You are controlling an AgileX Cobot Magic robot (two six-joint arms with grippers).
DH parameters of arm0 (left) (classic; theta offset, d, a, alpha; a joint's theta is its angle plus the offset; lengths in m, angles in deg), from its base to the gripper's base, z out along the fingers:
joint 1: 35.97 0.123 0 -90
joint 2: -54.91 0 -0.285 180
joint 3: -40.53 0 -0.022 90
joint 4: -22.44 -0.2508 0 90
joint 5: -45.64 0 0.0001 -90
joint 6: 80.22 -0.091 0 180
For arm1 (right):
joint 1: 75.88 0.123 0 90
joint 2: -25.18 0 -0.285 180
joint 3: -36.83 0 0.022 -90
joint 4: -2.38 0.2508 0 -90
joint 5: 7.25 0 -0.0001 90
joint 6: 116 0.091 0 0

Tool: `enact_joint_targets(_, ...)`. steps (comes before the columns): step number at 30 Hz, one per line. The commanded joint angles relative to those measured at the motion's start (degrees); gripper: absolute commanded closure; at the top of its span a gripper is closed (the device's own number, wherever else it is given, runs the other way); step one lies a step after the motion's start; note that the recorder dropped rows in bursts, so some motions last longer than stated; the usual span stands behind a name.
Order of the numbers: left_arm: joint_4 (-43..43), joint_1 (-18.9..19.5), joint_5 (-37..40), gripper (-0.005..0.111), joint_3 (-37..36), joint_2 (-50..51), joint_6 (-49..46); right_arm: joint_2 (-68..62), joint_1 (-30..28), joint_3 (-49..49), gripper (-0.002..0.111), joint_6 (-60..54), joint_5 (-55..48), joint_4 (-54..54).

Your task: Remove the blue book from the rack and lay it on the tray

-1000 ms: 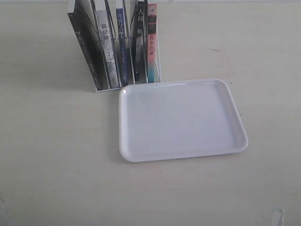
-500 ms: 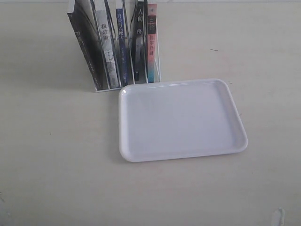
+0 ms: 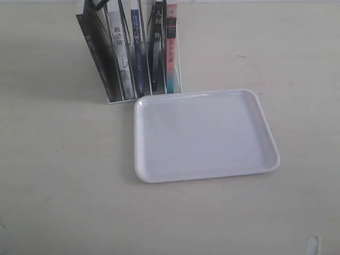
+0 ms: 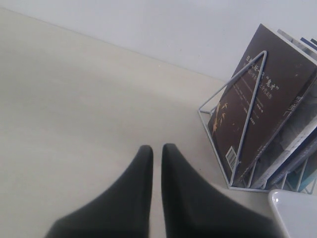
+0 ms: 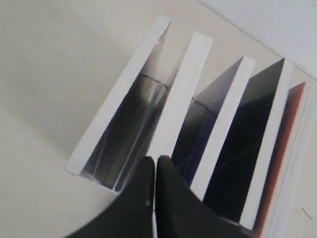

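Observation:
The blue book (image 3: 137, 50) stands upright in the rack (image 3: 114, 99), third from the left, showing its narrow dark blue spine. From above, its blue cover (image 5: 199, 130) shows between white page edges. My right gripper (image 5: 155, 159) is shut and empty, hovering over the top of the books, just beside the blue one. A dark tip of the right gripper (image 3: 99, 4) shows at the exterior view's top edge. The white tray (image 3: 204, 172) lies bare in front of the rack. My left gripper (image 4: 156, 148) is shut with nothing in it, low over the table beside the rack's wire end (image 4: 246, 106).
A black-covered book (image 3: 91, 45), a pale book (image 3: 120, 50), another black-spined book (image 3: 157, 45) and a pink-red-spined book (image 3: 171, 45) share the rack. The tray's corner (image 4: 297, 214) nearly touches the rack's foot. Bare table (image 3: 58, 175) surrounds everything.
A dark gripper tip has come into the exterior view's top edge above the rack's left end. The books and the tray have not moved.

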Motion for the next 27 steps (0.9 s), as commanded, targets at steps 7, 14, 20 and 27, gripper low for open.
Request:
enact_joint_targets(7, 0.33, -0.6, -0.47, 0.101, -0.22, -0.13, -0.19, 3.06, -2.67, 10.46, 0.109, 8.14, 15.92, -4.06)
enact_joint_targets(14, 0.33, -0.6, -0.47, 0.101, -0.22, -0.13, -0.19, 2.92, -4.64, 10.46, 0.105, 8.29, 15.33, -1.34)
enact_joint_targets(20, 0.33, -0.6, -0.47, 0.101, -0.22, -0.13, -0.19, 2.92, -4.64, 10.46, 0.065, 4.62, 15.59, 2.84)
enact_joint_targets(27, 0.33, -0.6, -0.47, 0.101, -0.22, -0.13, -0.19, 2.8, -4.64, 10.46, 0.065, 4.37, 16.17, 3.44)
